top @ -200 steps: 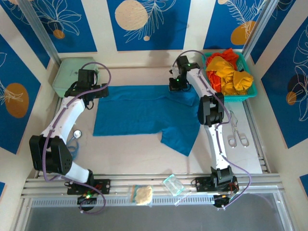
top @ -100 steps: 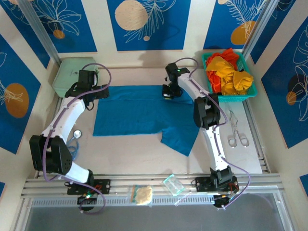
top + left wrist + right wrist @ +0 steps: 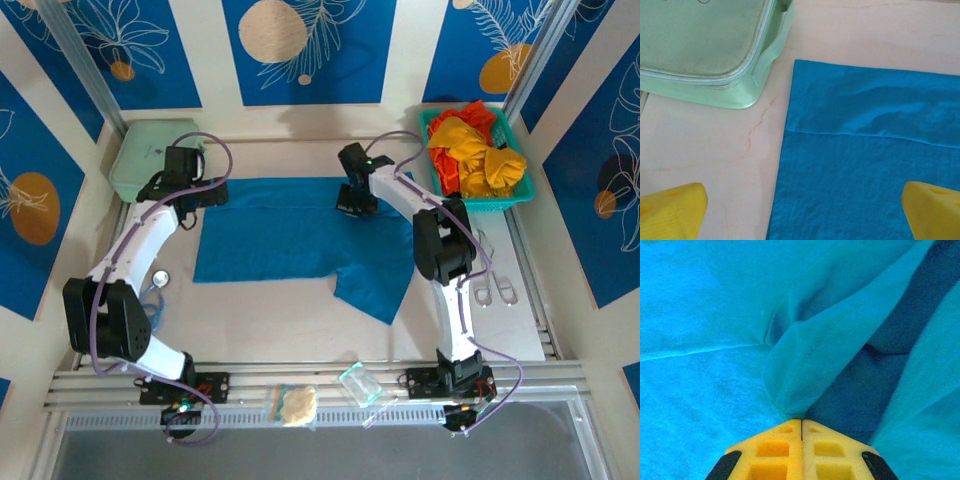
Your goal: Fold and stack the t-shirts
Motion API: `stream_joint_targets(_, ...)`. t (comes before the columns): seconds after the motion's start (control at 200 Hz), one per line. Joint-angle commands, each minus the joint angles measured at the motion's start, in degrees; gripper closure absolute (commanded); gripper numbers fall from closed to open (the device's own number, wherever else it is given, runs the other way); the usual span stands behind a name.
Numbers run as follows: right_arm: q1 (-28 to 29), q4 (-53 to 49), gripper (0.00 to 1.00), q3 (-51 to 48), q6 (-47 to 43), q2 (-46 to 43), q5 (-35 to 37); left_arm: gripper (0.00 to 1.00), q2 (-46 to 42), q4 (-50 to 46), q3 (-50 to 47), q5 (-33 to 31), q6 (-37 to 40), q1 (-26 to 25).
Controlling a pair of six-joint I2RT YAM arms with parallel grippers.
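Top external view has the teal t-shirt [image 3: 280, 235] spread flat mid-table between the two arms, long axis running left to right, with one loose flap sticking out toward the near right. Can't tell which end the collar is on. In the right wrist view the right gripper [image 3: 801, 421] has its fingers pressed together on a raised ridge of that cloth, up by the far edge. The left gripper [image 3: 802, 210] hangs over the shirt's left edge near the far corner, fingers spread wide with nothing in them, close to the pale green zip case [image 3: 700, 45]. My take: it's light and floppy, and it'll sag and bunch anywhere it isn't supported, so grab hems or corners with both arms, not the middle. The yellow-orange and red t-shirts [image 3: 470, 150] sit crumpled in the teal basket [image 3: 490, 203] at the far right
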Motion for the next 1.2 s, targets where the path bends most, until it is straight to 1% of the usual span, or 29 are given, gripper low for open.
stream_joint_targets(0.0, 1.3, 2.7, 1.00, -2.6, 6.8, -1.1, 2.3, 0.01, 1.3, 0.5, -0.8, 0.7, -0.1, -0.1)
stream_joint_targets(0.055, 1.9, 2.7, 1.00, -3.4, 7.8, -1.3, 2.8, 0.01, 1.5, 0.5, -0.9, 0.8, -0.1, -0.1)
stream_joint_targets(0.07, 2.1, 2.8, 0.98, -3.6, 8.1, -1.3, 2.8, 0.01, 1.6, 0.6, -0.9, 0.8, 0.0, -0.1)
stream_joint_targets(0.12, 2.7, 2.7, 0.91, -4.5, 9.0, -1.9, 3.9, 0.01, 1.9, 0.6, -0.9, 0.8, 0.1, -0.1)
stream_joint_targets(0.16, 3.2, 2.5, 0.81, -5.5, 9.9, -2.6, 4.7, 0.01, 2.0, 0.6, -0.9, 0.9, 0.1, -0.1)
stream_joint_targets(0.205, 3.6, 2.6, 0.72, -6.6, 10.3, -3.8, 5.5, 0.01, 2.2, 0.6, -0.9, 1.0, 0.2, -0.1)
stream_joint_targets(0.22, 3.8, 2.6, 0.68, -6.8, 10.4, -4.2, 5.8, 0.01, 2.3, 0.6, -0.9, 1.0, 0.2, 0.0)
stream_joint_targets(0.28, 4.3, 2.6, 0.63, -8.3, 10.1, -6.5, 7.0, 0.01, 2.4, 0.6, -0.9, 1.0, 0.3, -0.1)
stream_joint_targets(0.41, 3.4, 1.6, 0.60, -7.6, 6.5, -10.7, 9.0, 0.01, 2.7, 0.4, -0.9, 0.8, 0.7, 0.0)
stream_joint_targets(0.485, 1.1, 0.4, 0.58, -4.9, 1.8, -11.3, 7.9, 0.01, 2.7, 0.0, -0.7, 0.9, 0.6, -0.1)
stream_joint_targets(0.555, -2.3, -1.9, 0.57, -0.9, -3.2, -9.7, 5.7, 0.01, 2.7, -0.8, -0.3, 1.3, 0.1, -0.1)
stream_joint_targets(0.695, -9.5, -4.5, 0.55, 7.8, -14.3, -1.2, -6.5, 0.01, 2.7, -2.2, 0.1, 2.8, -1.5, -0.1)
stream_joint_targets(0.795, -13.5, -6.5, 0.55, 15.3, -18.5, 6.4, -15.5, 0.01, 3.1, -2.7, 0.1, 3.5, -2.3, -0.1)
stream_joint_targets(0.896, -15.4, -7.0, 0.56, 20.4, -20.4, 11.2, -21.0, 0.01, 3.6, -3.5, 0.8, 4.0, -2.9, -0.1)
stream_joint_targets(1.016, -15.8, -6.5, 0.53, 21.9, -21.6, 12.5, -21.6, 0.01, 3.9, -4.5, 1.7, 4.1, -3.0, -0.1)
stream_joint_targets(1.196, -15.8, -5.3, 0.53, 19.7, -21.3, 12.1, -23.0, 0.01, 3.9, -5.2, 2.5, 3.9, -2.9, -0.1)
